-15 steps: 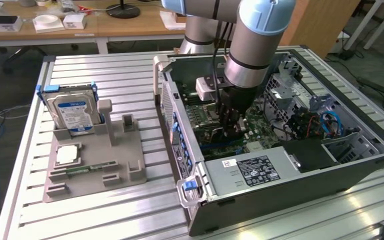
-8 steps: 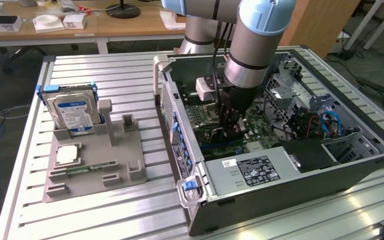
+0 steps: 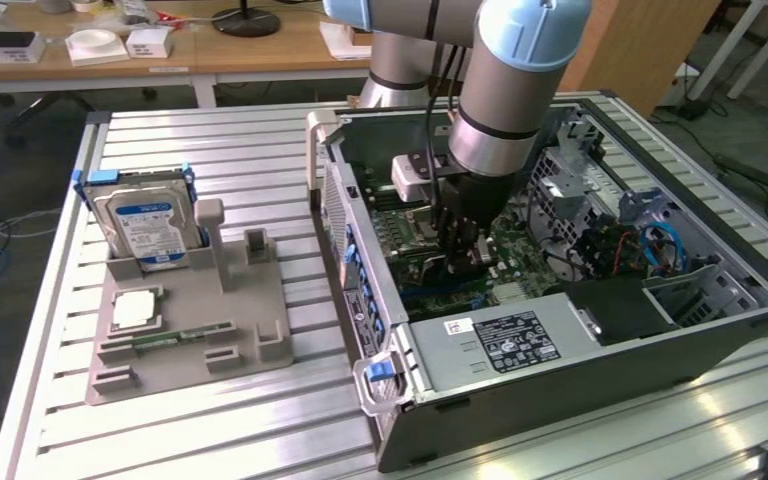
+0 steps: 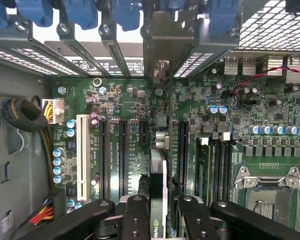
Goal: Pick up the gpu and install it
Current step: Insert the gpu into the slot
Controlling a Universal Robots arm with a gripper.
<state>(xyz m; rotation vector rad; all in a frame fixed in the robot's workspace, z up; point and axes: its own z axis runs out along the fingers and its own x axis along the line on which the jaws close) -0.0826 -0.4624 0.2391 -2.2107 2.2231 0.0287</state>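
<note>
We see the arm reaching down into the open computer case (image 3: 704, 300) lying on the slatted tabletop (image 3: 224, 140). Its gripper (image 4: 157, 200) has the jaws closed on the gpu (image 4: 157, 165), held on edge above the green motherboard (image 4: 115, 100), in line with the expansion slots and its metal bracket toward the case's rear openings. At the exterior view's left, a grey holder (image 3: 224, 320) carries a hard drive (image 3: 144, 225) standing upright and a memory stick (image 3: 171, 340).
</note>
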